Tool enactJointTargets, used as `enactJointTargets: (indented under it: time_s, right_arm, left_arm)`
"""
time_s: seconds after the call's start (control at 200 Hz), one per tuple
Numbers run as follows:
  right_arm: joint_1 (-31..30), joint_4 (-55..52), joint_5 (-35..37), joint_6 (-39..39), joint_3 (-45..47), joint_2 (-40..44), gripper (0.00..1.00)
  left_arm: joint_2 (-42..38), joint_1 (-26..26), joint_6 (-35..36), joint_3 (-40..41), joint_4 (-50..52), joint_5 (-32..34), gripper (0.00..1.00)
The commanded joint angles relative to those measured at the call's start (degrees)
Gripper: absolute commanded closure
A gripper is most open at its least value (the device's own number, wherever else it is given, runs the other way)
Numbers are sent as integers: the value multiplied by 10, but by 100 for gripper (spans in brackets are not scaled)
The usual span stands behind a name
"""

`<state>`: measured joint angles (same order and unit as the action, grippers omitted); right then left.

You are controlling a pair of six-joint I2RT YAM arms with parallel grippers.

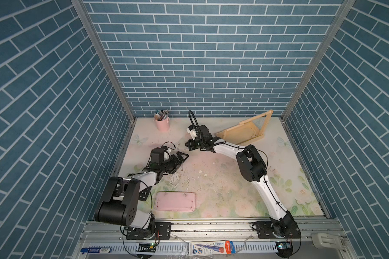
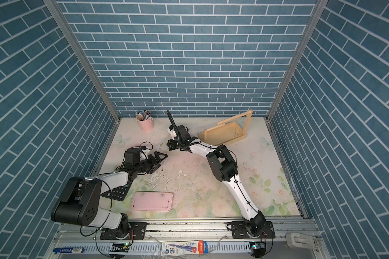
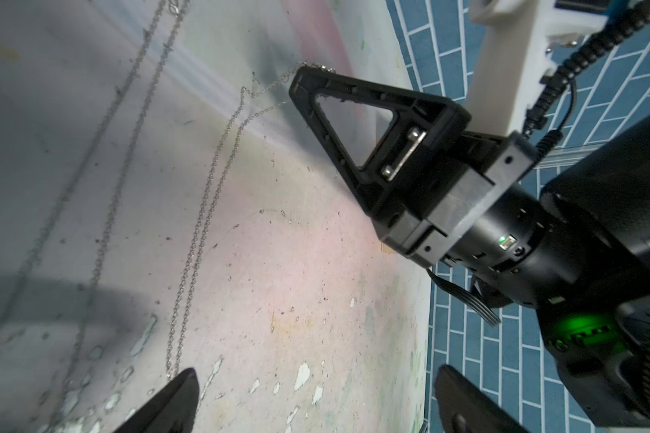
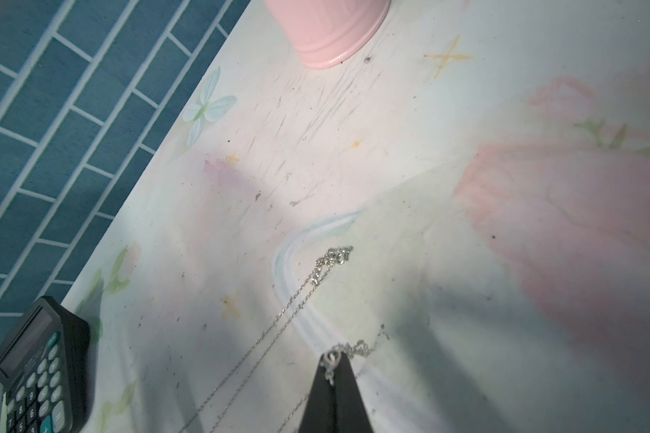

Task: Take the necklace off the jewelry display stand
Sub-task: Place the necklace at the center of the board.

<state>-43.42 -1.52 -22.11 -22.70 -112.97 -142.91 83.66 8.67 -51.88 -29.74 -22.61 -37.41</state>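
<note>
Your right gripper (image 3: 299,84) is pinched shut on the necklace (image 4: 353,348), the clasp end caught at its tip, over the table (image 1: 234,190) not far from the left edge. That is well apart from the jewelry display stand (image 1: 238,134) at the far right corner. Your left gripper (image 3: 316,378) stands wide open just beside it. The chain runs down towards one of its fingers (image 3: 182,393) (whether it touches, you cannot tell). A second chain (image 4: 338,255) lies on the table alongside.
</note>
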Motion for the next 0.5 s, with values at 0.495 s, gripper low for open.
enactJointTargets:
  time_s: [0.495]
  right_arm:
    - [9,-14,-18,0,-52,-38,98]
  left_arm:
    - [-10,3,23,-25,41,0,1]
